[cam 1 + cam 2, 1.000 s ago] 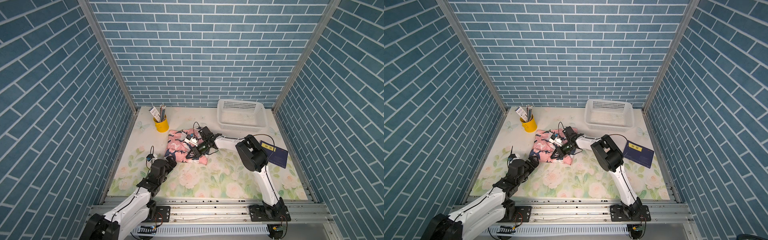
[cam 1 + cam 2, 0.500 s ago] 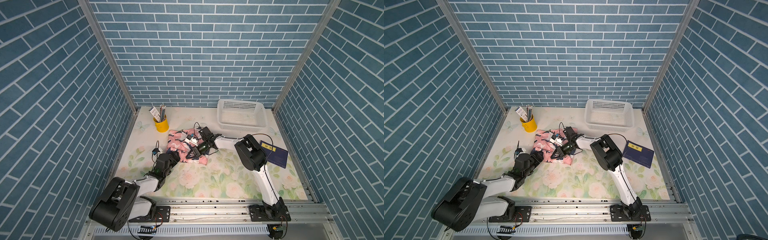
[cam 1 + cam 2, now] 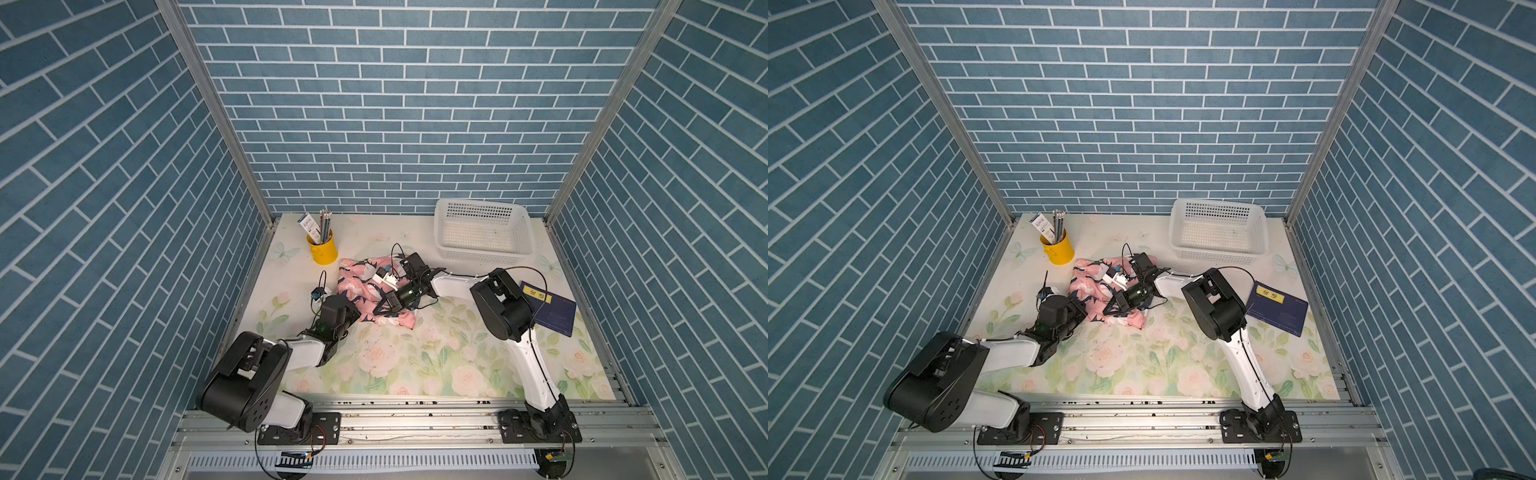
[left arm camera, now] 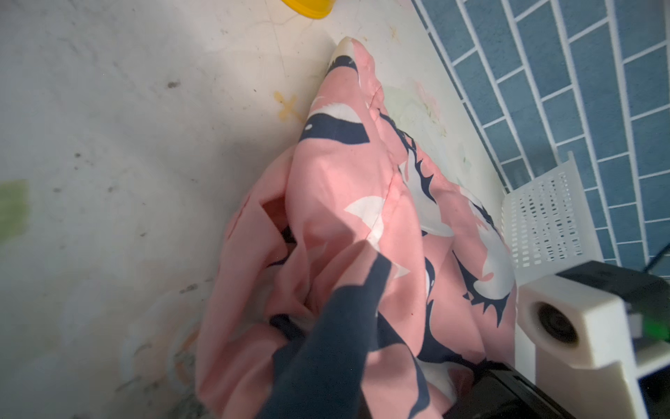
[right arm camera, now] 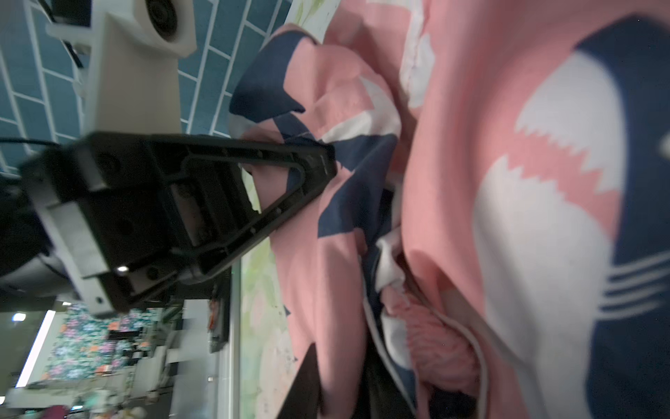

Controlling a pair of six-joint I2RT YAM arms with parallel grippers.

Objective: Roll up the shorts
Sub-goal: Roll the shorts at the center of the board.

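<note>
Left fingers (image 5: 261,152) pinching shorts (image 3: 356,283), book label (image 3: 539,296) illegible

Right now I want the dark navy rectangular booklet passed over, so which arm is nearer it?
Right. The right arm has its black elbow just beside the navy booklet; the left arm is on the far side of the pink shark-print fabric shorts.

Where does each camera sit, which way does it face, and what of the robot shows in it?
Top views: high in front, looking down at the table; left arm and right arm whole, the shorts between.
Left wrist: low on its arm, looking across the shorts toward the basket; shows the right arm's wrist camera.
Right wrist: close against the shorts; shows the left gripper and the left arm's wrist camera.
Shared: both wrist views show the shorts and each other's camera.
</note>
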